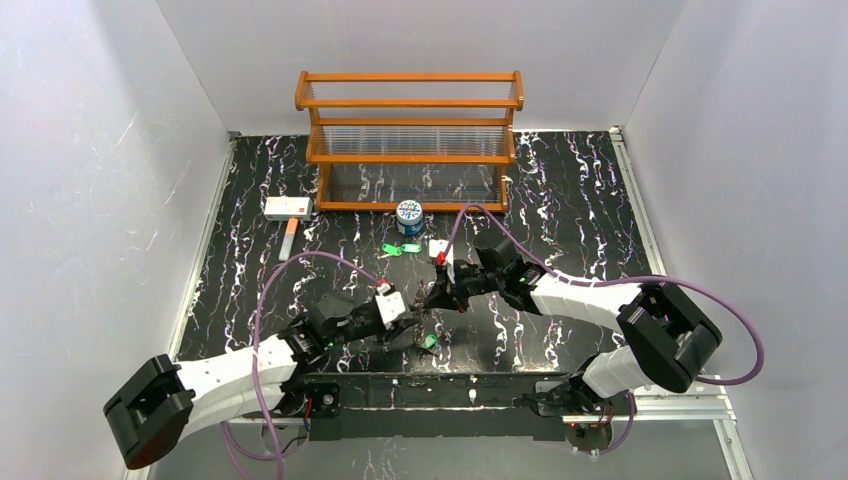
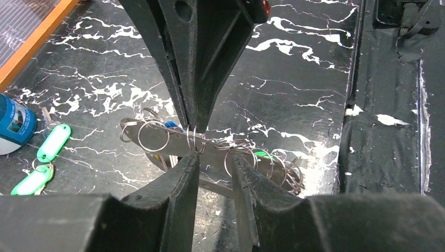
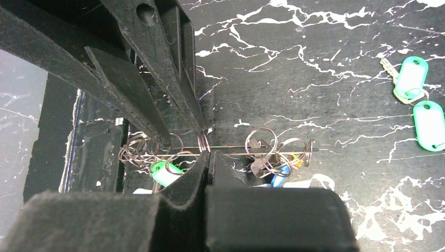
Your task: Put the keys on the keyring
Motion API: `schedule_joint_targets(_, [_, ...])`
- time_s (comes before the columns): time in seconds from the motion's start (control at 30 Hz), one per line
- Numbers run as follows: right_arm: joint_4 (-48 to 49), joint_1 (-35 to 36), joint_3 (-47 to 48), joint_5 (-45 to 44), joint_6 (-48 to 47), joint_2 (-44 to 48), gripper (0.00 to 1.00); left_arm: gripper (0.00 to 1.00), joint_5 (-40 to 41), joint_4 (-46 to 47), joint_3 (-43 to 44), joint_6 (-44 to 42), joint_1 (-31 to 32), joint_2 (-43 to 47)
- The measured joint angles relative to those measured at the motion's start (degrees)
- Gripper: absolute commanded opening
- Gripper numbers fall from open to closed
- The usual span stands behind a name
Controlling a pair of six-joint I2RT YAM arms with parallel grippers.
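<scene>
The right gripper (image 3: 205, 155) is pinching the keyring (image 2: 170, 144) with its jaws fully closed, near the middle of the table's (image 1: 560, 200) near edge. The left gripper (image 2: 215, 159) is standing narrowly open, its 2 jaws side by side in front of the keyring just beside that pinch. 2 green keys (image 2: 52, 143) are lying loose farther back.

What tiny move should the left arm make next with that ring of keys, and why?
Probably close the left end effector on the keyring. Its jaws stand slightly apart on the same side of the strip, right beside the right end effector, which is pinched shut on it. A second grip would likely steady the loop before the two green keys lying on the table get added.
</scene>
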State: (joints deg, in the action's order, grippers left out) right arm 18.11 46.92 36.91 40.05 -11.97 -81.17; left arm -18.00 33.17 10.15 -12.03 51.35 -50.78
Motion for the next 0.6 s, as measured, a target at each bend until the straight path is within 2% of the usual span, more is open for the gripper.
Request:
schedule_joint_targets(0.17, [-0.02,0.0,0.0,0.0,1.31,-0.37,0.01,0.27,0.17,-0.28,-0.15,-0.52,0.66,0.0])
schedule_joint_targets(0.6, [-0.44,0.0,0.07,1.53,-1.97,-0.37,0.01,0.29,7.5,-2.93,1.18,-3.85,1.7,2.91])
